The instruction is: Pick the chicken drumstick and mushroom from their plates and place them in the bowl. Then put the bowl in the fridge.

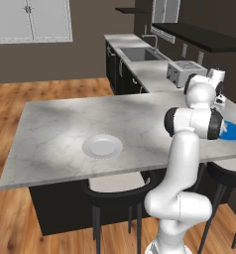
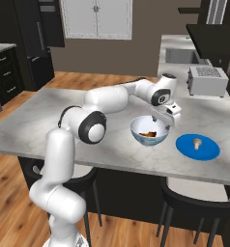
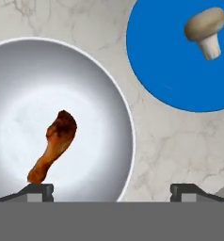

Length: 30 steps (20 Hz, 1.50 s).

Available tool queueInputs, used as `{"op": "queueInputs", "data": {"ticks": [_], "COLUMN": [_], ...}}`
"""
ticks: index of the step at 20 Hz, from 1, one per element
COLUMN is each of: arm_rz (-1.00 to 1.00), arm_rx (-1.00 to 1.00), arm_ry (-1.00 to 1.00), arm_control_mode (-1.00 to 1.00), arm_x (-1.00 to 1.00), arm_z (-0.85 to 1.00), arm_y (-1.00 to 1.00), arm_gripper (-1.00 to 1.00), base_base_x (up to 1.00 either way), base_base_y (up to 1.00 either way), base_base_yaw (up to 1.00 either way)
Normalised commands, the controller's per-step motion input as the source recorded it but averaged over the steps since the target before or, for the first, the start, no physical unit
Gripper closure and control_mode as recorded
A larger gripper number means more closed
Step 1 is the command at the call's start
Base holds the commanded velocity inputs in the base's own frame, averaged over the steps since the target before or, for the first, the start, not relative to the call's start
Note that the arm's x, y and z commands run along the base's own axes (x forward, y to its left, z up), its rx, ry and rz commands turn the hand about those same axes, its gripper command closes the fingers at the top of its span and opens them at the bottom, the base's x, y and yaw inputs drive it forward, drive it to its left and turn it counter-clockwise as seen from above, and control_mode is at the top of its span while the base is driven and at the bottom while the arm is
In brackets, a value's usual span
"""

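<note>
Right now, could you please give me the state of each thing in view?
chicken drumstick: lying in the bowl, released
bowl: on the counter, holds the drumstick
mushroom: on the blue plate, on its side
blue plate: beside the bowl
white plate: empty
pincer: open above the bowl

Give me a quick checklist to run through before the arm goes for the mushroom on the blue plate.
1. Reddish-brown chicken drumstick lies inside the deep white bowl: ok.
2. Two-finger gripper has its jaws spread wide with nothing between them: ok.
3. Small tan mushroom lies on the flat bright blue plate, nothing covering it: ok.
4. Blue plate sits beside the bowl on the grey marble counter, with a gap between them: ok.
5. Gripper is lined up over the mushroom: not ok; it hangs over the bowl's rim, with the mushroom off to one side.
6. Plain white plate is bare: ok.
</note>
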Motion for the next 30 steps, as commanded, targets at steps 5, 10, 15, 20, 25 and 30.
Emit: {"op": "queueInputs", "data": {"ticks": [5, 10, 15, 20, 25, 30], "arm_rz": [0.63, 0.60, 0.47, 0.15, 0.09, 0.09], "arm_rx": [-0.01, 0.00, -0.01, -0.07, -0.11, -0.01], "arm_ry": [-0.16, -0.18, -0.10, 0.32, 0.38, 0.12], "arm_control_mode": [-1.00, -1.00, -1.00, -1.00, -1.00, -1.00], "arm_x": [-0.47, -0.40, -0.20, 0.29, 0.37, 0.19], "arm_z": [0.06, 0.06, 0.03, 0.02, 0.00, -0.05], "arm_y": [-0.42, -0.46, -0.53, -0.46, -0.40, -0.37], "arm_gripper": [-1.00, -1.00, -1.00, -1.00, -1.00, -1.00], "base_base_x": [0.00, 0.00, 0.00, 0.00, 0.00, 0.00], "base_base_y": [0.00, 0.00, 0.00, 0.00, 0.00, 0.00], "base_base_yaw": [0.00, 0.00, 0.00, 0.00, 0.00, 0.00]}}
